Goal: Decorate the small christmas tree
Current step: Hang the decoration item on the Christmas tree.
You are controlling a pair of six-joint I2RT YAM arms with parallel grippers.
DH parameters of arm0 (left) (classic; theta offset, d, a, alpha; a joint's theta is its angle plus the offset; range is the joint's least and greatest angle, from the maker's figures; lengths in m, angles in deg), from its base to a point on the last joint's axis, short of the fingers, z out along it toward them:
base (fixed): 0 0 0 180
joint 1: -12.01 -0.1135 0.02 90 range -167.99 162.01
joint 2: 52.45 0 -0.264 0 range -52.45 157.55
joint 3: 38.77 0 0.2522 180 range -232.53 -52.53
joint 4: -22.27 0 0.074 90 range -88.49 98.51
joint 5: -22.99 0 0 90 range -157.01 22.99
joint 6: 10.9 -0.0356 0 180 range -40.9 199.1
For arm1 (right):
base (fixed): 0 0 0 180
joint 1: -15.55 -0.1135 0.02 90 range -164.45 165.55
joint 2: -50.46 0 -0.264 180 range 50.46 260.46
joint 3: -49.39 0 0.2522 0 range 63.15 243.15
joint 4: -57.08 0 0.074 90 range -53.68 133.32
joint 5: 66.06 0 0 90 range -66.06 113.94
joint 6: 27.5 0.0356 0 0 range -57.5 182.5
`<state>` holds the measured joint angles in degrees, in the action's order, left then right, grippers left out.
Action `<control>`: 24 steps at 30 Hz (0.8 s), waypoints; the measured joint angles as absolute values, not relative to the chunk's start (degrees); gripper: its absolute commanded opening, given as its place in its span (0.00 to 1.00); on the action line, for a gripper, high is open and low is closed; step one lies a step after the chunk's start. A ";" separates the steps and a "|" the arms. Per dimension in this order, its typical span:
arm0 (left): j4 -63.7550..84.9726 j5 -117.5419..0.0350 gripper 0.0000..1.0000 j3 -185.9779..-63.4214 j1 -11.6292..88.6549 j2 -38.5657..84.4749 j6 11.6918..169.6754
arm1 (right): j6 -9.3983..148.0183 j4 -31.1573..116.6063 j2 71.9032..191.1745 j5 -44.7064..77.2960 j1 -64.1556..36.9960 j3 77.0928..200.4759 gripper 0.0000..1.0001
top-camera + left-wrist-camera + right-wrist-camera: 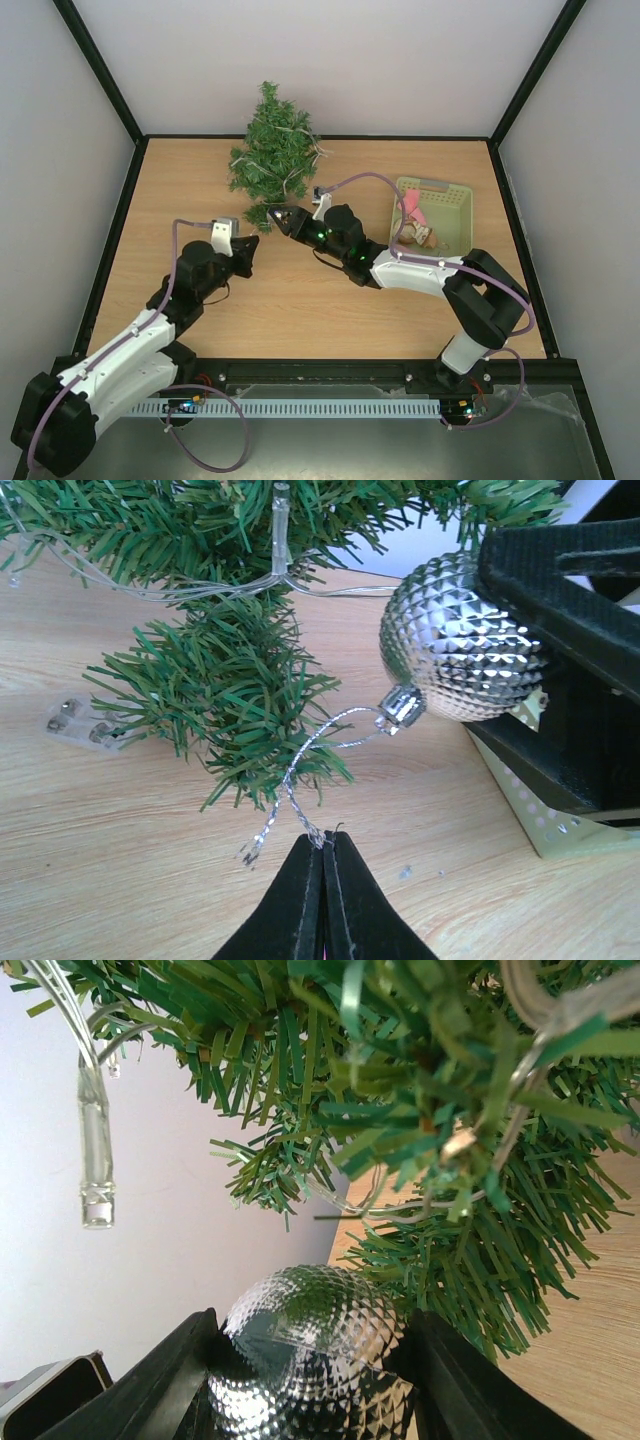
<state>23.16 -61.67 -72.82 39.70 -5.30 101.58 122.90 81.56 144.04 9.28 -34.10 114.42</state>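
The small christmas tree point(272, 152) stands at the back of the table, with a clear light string among its branches point(230, 690). My right gripper point(284, 219) is shut on a silver faceted ball ornament point(312, 1352), held at the tree's lower branches point(470, 1260). The ball also shows in the left wrist view point(458, 650), with a silver cap and a silver thread loop point(300, 780). My left gripper point(325, 842) is shut, pinching the end of that thread loop just below a branch. In the top view the left gripper point(247, 243) sits left of the right one.
A pale green basket point(450, 200) at the right holds a pink item point(414, 208) and other small decorations. A clear battery box point(85, 725) for the lights lies on the wood near the tree. Black frame rails edge the table.
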 measured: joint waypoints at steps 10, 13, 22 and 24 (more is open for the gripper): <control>23.14 -59.46 0.02 -70.97 39.48 -8.60 103.62 | 122.92 81.19 144.04 9.26 -34.10 114.28 0.40; 23.09 -59.27 0.02 -70.92 39.30 -8.07 103.90 | 122.92 81.19 144.06 9.08 -34.10 114.28 0.40; 22.22 -58.17 0.02 -70.79 39.30 -8.81 105.06 | 122.90 81.14 144.13 8.91 -34.10 114.28 0.40; 21.59 -57.58 0.02 -70.79 39.30 -10.10 105.50 | 122.85 81.17 144.08 8.91 -34.10 114.18 0.40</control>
<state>21.59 -57.58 -70.79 39.30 -10.10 105.50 122.85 81.17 144.08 8.91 -34.10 114.18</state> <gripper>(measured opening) 0.028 0.447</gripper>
